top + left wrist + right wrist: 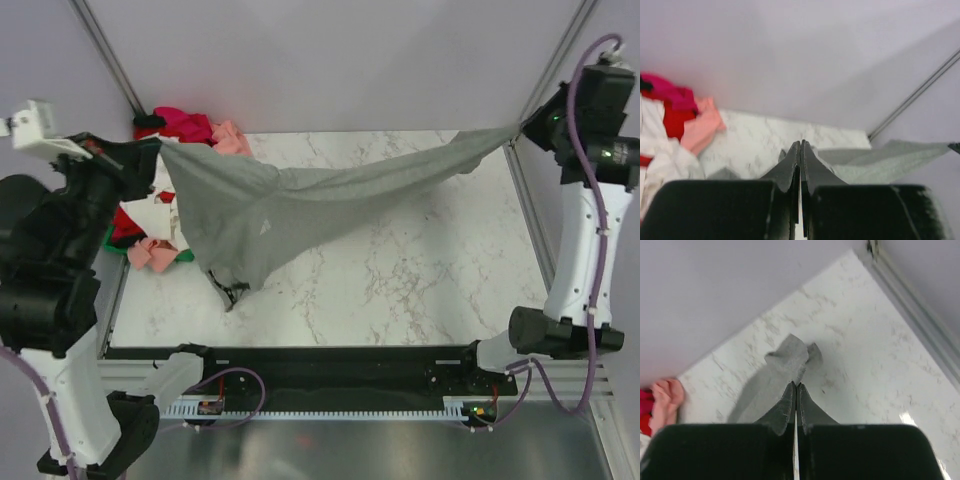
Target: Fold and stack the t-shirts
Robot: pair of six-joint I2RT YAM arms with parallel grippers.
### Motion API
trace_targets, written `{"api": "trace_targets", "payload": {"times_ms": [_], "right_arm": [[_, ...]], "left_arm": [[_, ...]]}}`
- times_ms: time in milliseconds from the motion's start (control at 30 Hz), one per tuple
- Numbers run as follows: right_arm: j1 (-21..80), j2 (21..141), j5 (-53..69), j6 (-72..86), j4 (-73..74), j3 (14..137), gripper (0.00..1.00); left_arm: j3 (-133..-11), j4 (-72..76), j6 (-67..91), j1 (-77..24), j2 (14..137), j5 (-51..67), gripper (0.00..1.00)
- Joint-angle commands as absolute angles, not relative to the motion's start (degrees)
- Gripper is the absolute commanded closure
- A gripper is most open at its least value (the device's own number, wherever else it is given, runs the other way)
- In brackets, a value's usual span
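Observation:
The grey t-shirt [270, 215] hangs stretched in the air across the marble table, held at both ends. My left gripper [155, 148] is shut on its left end, high at the back left; in the left wrist view [800, 145] grey cloth [880, 160] trails off to the right. My right gripper [522, 128] is shut on its right end at the back right; a grey tuft [792, 356] sticks out past the fingertips [796, 386]. The shirt's lower part sags towards the table at the left, with a small white logo [264, 228] showing.
A heap of other t-shirts, red, magenta, pink, white and green [160, 215], lies at the table's left edge; it also shows in the left wrist view [675, 120]. Metal frame posts [110, 60] stand at the back corners. The marble tabletop [420, 270] lies under the shirt.

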State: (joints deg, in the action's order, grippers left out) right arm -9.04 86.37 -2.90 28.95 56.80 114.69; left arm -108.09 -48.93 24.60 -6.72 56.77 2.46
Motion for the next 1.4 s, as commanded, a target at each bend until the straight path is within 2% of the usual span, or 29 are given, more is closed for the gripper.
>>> {"api": "trace_targets", "payload": {"times_ms": [0,133,200,233,300,333,433,500,533,567,600,633,667,700,733,767,800,833,867,933,1000,1033,1067,1100,1167,1233,1333,1367], "right_arm": [[-10.5,79.9,-2.4,29.9,62.0,128.7,1.00],[-10.5,72.1,-10.0,30.7,60.8,132.7,1.00],[-10.4,70.7,-5.9,30.3,56.0,129.3,1.00],[-10.4,73.1,1.7,30.1,56.8,130.2,1.00],[-10.4,76.9,2.2,31.2,65.0,138.9,1.00],[-10.4,78.3,3.7,32.2,65.3,140.4,1.00],[-10.5,81.0,11.1,33.5,60.6,136.5,1.00],[-11.2,85.6,9.2,33.8,70.7,146.7,1.00],[-11.2,85.8,6.8,33.8,70.8,147.9,1.00],[-11.2,83.8,5.1,33.6,68.1,141.0,1.00],[-11.4,81.4,6.8,33.2,57.6,135.6,1.00],[-12.5,82.3,9.0,32.9,56.5,134.0,1.00],[-14.0,85.6,9.5,32.6,60.7,147.1,1.00],[-15.8,88.7,5.8,32.6,70.0,155.4,1.00],[-15.8,89.5,1.4,33.1,72.0,161.0,1.00],[-15.8,86.3,-2.2,33.0,71.1,157.2,1.00],[-15.8,81.3,-3.2,32.3,58.1,147.8,1.00],[-14.9,76.6,-5.3,32.4,56.0,143.3,1.00],[-14.4,77.8,-5.6,32.0,57.5,148.0,1.00],[-14.4,78.5,-4.1,33.9,58.3,146.5,1.00],[-14.4,77.4,-4.3,33.6,60.8,148.1,1.00],[-14.4,72.4,-6.0,33.5,59.3,146.4,1.00],[-14.4,68.5,-7.7,33.4,56.5,138.1,1.00],[-13.7,64.6,-9.8,33.1,51.7,135.5,1.00],[-12.2,62.8,-17.6,31.5,54.4,140.4,1.00],[-10.3,59.9,-22.7,30.7,54.4,140.4,1.00],[-6.2,52.1,-29.5,28.8,47.7,134.5,1.00],[-5.4,49.2,-30.6,27.7,44.3,127.7,1.00]], "left_arm": [[-119.7,-50.3,25.6,-6.5,57.0,0.2,0.98],[-125.2,-44.1,21.3,-6.5,54.1,1.0,0.98],[-124.5,-40.4,20.0,-6.6,52.7,0.2,0.98],[-125.0,-40.3,19.8,-6.7,53.0,-1.7,0.98],[-127.0,-40.8,20.5,-6.9,53.6,-0.9,0.98],[-127.3,-40.7,20.8,-6.9,54.1,3.1,0.98],[-127.6,-42.0,20.8,-7.3,57.6,5.5,0.98],[-135.5,-46.6,21.5,-7.6,61.5,1.8,0.98],[-137.4,-46.1,20.8,-7.6,62.1,1.3,0.98],[-138.5,-44.5,18.8,-7.6,62.3,0.6,0.98],[-139.6,-43.9,17.9,-8.2,64.2,-1.6,0.98],[-142.4,-44.0,17.0,-11.6,65.9,-7.2,0.98],[-148.8,-45.6,16.4,-14.0,67.3,-9.9,0.98],[-149.8,-44.7,16.4,-16.1,67.9,-10.9,0.98],[-148.5,-41.9,16.4,-19.0,65.7,-8.2,0.98],[-141.5,-34.5,16.4,-19.3,63.2,-5.9,0.98],[-137.8,-30.6,16.3,-19.4,61.1,-3.9,0.98],[-135.0,-28.2,15.6,-19.4,58.2,-3.3,0.98],[-132.7,-26.9,14.2,-19.4,57.9,-5.2,0.98],[-134.3,-27.4,12.9,-22.0,58.9,-9.8,0.98],[-138.1,-25.1,12.2,-24.0,60.0,-7.0,0.98],[-138.9,-23.4,12.0,-24.3,59.9,-3.6,0.98],[-140.5,-22.2,11.3,-24.3,60.0,-2.6,0.98],[-141.4,-21.3,10.5,-24.4,60.1,-2.1,0.98],[-142.6,-18.8,9.1,-25.1,59.9,-1.0,0.98],[-141.9,-15.1,9.3,-25.7,58.3,1.2,0.98],[-139.8,-12.1,10.9,-25.7,56.8,3.5,0.98],[-139.6,-11.7,11.9,-25.7,56.6,3.8,0.98]]}}
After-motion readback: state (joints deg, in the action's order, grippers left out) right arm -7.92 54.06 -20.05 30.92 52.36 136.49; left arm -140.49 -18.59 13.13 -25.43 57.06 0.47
